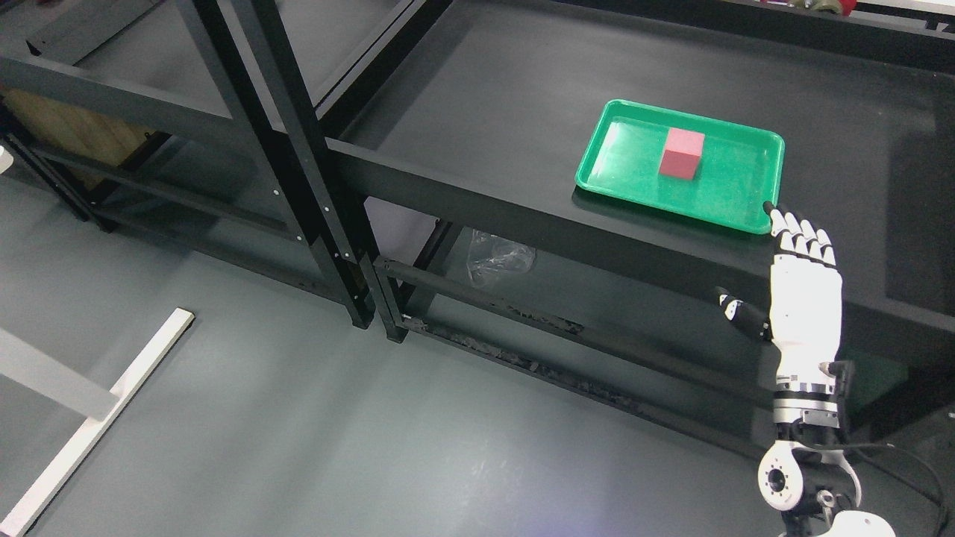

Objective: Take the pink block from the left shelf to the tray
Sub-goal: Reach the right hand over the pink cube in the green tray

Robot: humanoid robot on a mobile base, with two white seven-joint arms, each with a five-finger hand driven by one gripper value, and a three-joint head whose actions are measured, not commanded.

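On a dark, matte shelf surface [485, 97] that fills the upper middle and right of the head view sits a green tray [634, 168], near the shelf's front edge. Inside the tray, a little right of its centre, a pink block [681, 154] rests flat on the tray floor, apart from the rims.

Just below the tray's near right corner, the right hand [804, 298] reaches up from the lower right, white with dark fingertips. Its fingers [802, 239] are straight and close together, holding nothing, with the tips at or just beside the tray corner; whether they touch it cannot be told. The thumb sticks out to the left.

Black metal uprights [298, 156] divide this shelf from another shelf unit on the left, whose levels look bare and dim. Under the main shelf, a crumpled clear plastic bag [498, 257] lies on a lower level, hard to make out. A wooden panel [71, 130] shows partly behind the left frame. Grey floor [261, 418] spreads below, with a white frame leg [97, 418] cut off at the lower left edge.
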